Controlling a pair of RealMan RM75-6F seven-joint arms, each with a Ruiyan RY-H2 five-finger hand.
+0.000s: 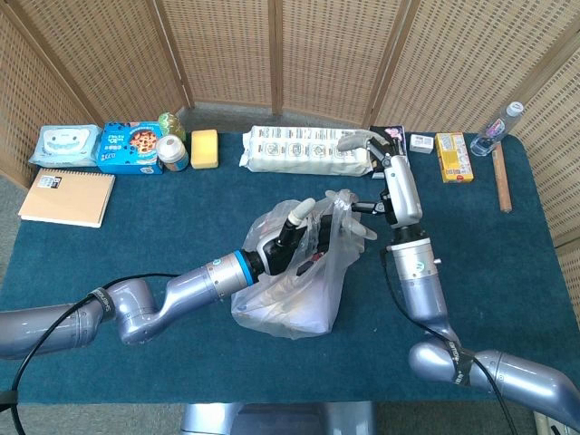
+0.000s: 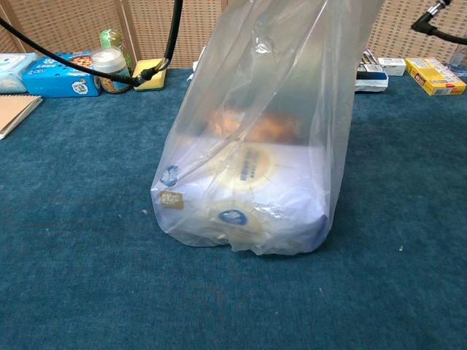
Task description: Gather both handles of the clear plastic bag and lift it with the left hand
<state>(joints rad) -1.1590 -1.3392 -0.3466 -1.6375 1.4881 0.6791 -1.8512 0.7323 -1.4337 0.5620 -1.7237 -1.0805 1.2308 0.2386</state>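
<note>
Handles of the clear plastic bag are bunching at the right hand, while the left hand is inside the bag's mouth. Right hand, fingers spread and one hooked in a handle, is just beside the left.

Wicker screens behind a blue-topped table

A folding screen of woven tan panels in wooden frames stands along the far edge of the table, which is covered in dark teal carpet-like cloth (its nap shows plainly in the chest view). A strip of grey floor shows at the left. The light is even and soft, with faint shadows.
</note>
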